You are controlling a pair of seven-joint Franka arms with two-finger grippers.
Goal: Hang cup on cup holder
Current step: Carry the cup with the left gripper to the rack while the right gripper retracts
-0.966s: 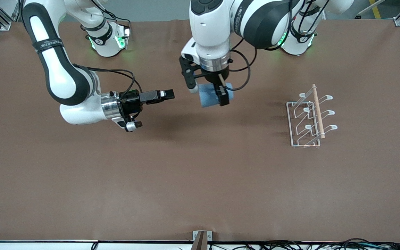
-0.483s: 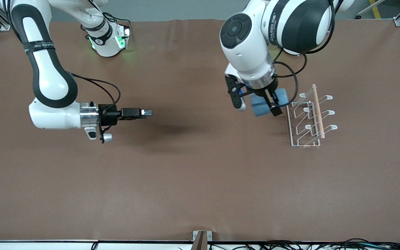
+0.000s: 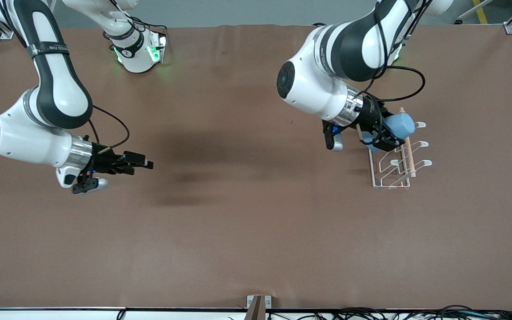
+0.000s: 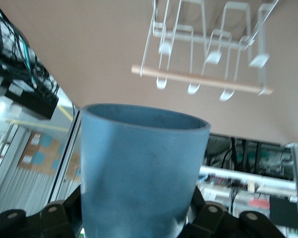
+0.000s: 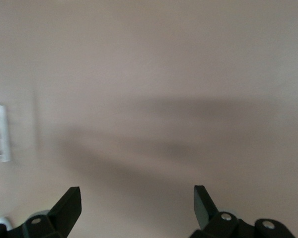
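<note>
Right gripper (image 3: 142,163), on a bent arm moving lower and back over bare brown table (image 3: 238,231) toward its own end, fingers (image 5: 69,206) spread apart and empty. Left gripper (image 3: 382,133), wrist tilted sideways, clamped around small light-blue matte plastic tumbler (image 3: 398,126). Tumbler held in the air over the white wire cup holder (image 3: 391,166) with light wooden rod (image 3: 408,149), open mouth facing the prongs.

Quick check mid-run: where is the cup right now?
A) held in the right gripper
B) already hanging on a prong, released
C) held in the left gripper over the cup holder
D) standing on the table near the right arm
C: the left gripper is shut on the cup, over the cup holder; the right gripper is open and holds nothing.
</note>
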